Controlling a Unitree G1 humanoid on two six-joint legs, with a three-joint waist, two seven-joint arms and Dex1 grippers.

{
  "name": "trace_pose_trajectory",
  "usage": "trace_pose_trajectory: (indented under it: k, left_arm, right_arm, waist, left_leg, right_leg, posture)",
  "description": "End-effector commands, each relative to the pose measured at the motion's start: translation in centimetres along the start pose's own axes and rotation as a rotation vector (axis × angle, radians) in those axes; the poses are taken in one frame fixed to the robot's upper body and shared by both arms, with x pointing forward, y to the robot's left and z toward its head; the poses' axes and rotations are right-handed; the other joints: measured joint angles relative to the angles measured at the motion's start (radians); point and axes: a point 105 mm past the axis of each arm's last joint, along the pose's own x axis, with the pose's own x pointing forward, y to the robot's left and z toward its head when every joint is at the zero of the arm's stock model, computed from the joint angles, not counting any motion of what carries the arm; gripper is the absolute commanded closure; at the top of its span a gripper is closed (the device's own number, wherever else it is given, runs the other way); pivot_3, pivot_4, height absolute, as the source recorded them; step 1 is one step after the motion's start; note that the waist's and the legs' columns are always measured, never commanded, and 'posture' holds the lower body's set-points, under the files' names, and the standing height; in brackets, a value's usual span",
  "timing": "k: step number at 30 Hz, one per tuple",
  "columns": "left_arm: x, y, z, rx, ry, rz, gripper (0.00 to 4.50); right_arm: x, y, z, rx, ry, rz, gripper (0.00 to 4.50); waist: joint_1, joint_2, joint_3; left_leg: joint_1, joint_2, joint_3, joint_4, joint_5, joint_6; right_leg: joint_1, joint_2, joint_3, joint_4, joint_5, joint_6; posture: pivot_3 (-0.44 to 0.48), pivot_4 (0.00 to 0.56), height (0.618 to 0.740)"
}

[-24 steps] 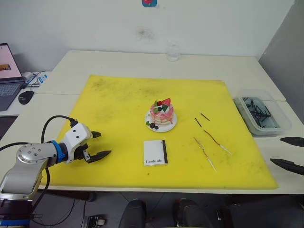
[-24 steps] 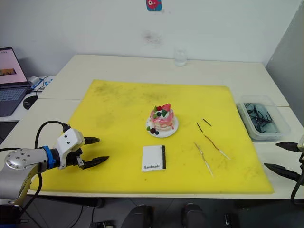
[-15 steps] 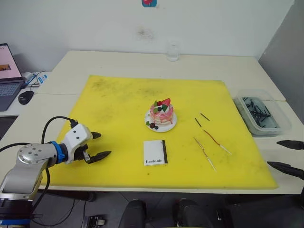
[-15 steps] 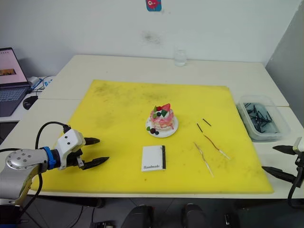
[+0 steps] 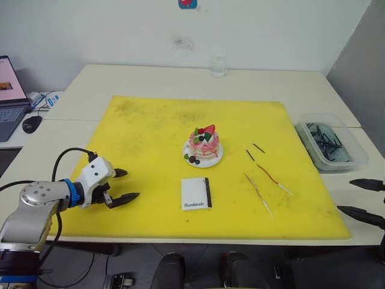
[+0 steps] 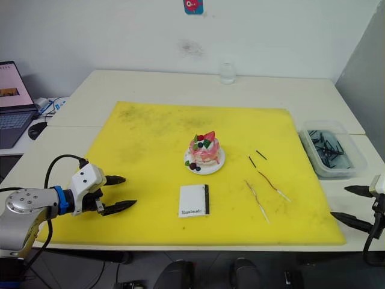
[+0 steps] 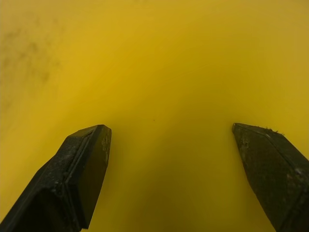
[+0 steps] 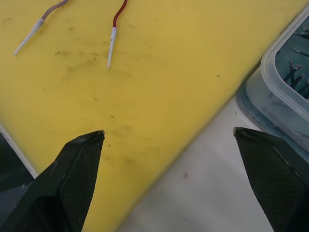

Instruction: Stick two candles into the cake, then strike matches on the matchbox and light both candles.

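Nothing is planted yet: the cake [image 5: 204, 144], small, round and pink under a glossy strawberry, is sitting on its white plate near the middle of the yellow mat [image 5: 150, 126], which is looking matte and scuffed with dark smudges. The two candles [image 5: 264, 183] are lying flat on the mat to the right of the cake, thin and wiry, reddish with pale ends, close together but apart. Two matches [image 5: 255, 150], short dark slivers, are lying just beyond them. The matchbox [image 5: 197, 194], a flat white card box with a black striking strip, is resting in front of the cake. The left pincer [image 5: 121, 185] is hovering low over the mat's left edge, spread wide and holding nothing; the right pincer [image 6: 354, 206] is hanging off the mat's right front corner over the pale desk [image 5: 180, 81], also spread and empty, near a clear plastic tub [image 5: 331, 143] of dark sticks. Risks, as judged from here: the candles are so thin and flush to the mat that blunt black tips may be skating over them or flicking them aside; a springy wire could be bending instead of piercing the cake; a sideways push could be sliding the light plate.
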Motion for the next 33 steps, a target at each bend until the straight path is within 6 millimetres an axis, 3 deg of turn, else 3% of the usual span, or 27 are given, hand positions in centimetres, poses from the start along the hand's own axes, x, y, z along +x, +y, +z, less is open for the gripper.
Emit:
trace_pose_trajectory:
  k: [1, 8, 12, 18, 22, 26, 33]
  left_arm:
    - [-0.7, 0.4, -0.1, 0.000, 0.003, 0.002, 0.01]
    - [-1.4, 0.6, -1.0, 0.062, 0.038, 0.016, 0.01]
    - [-1.4, -0.3, -0.1, 0.050, -0.039, 0.000, 0.01]
    - [-0.7, -3.3, 3.9, -0.003, -0.193, -0.129, 0.01]
    - [0.6, -7.3, 7.5, 0.085, -0.287, -0.283, 0.01]
    - [1.9, -10.5, 10.9, 0.094, -0.389, -0.403, 0.01]
    - [3.1, -13.4, 13.5, 0.114, -0.418, -0.576, 0.01]
  right_arm:
    - [-0.5, -0.3, 0.7, -0.025, -0.013, -0.023, 0.00]
    - [-0.2, -0.6, 1.5, -0.050, -0.041, -0.039, 0.00]
    - [-0.2, -0.7, 2.2, -0.100, -0.053, -0.081, 0.00]
    - [0.2, 0.5, 3.8, -0.097, -0.096, -0.074, 0.00]
    - [1.1, 1.5, 4.7, -0.075, -0.089, -0.081, 0.00]
    - [2.7, 3.7, 5.4, -0.052, -0.079, -0.061, 0.00]
    - [5.1, 5.1, 6.4, -0.003, -0.048, -0.068, 0.00]
  waist:
    - [0.000, 0.000, 0.000]
    - [-0.003, 0.000, 0.000]
    - [-0.003, 0.000, 0.000]
    - [0.000, 0.000, 0.000]
    - [0.001, 0.000, 0.000]
    - [0.003, 0.000, 0.000]
    - [-0.003, 0.000, 0.000]
  left_leg:
    - [0.000, 0.000, 0.000, 0.000, 0.000, 0.000]
    - [0.000, 0.000, 0.000, 0.000, 0.000, 0.000]
    - [0.000, 0.001, 0.000, 0.000, 0.000, 0.000]
    - [-0.001, 0.000, 0.000, 0.000, 0.000, 0.000]
    - [-0.001, 0.000, 0.000, 0.001, 0.000, 0.000]
    - [-0.001, 0.000, -0.001, 0.001, 0.000, 0.000]
    - [0.000, -0.001, -0.001, 0.002, 0.000, 0.000]
  right_leg:
    - [0.000, 0.000, 0.000, 0.000, 0.000, 0.000]
    - [0.000, 0.000, 0.000, 0.000, 0.000, 0.000]
    - [0.000, 0.000, 0.000, 0.000, 0.000, 0.000]
    - [0.000, 0.000, 0.000, 0.000, 0.000, 0.000]
    - [0.001, 0.000, 0.000, 0.000, 0.001, 0.002]
    - [0.001, 0.000, 0.000, 0.000, 0.001, 0.002]
    - [0.001, 0.004, 0.001, 0.001, 0.002, 0.003]
  posture:
    - [0.000, 0.150, 0.740]
    - [0.000, 0.150, 0.740]
    - [0.000, 0.150, 0.740]
    - [0.000, 0.150, 0.740]
    - [0.000, 0.150, 0.740]
    - [0.000, 0.150, 0.740]
    - [0.000, 0.150, 0.740]
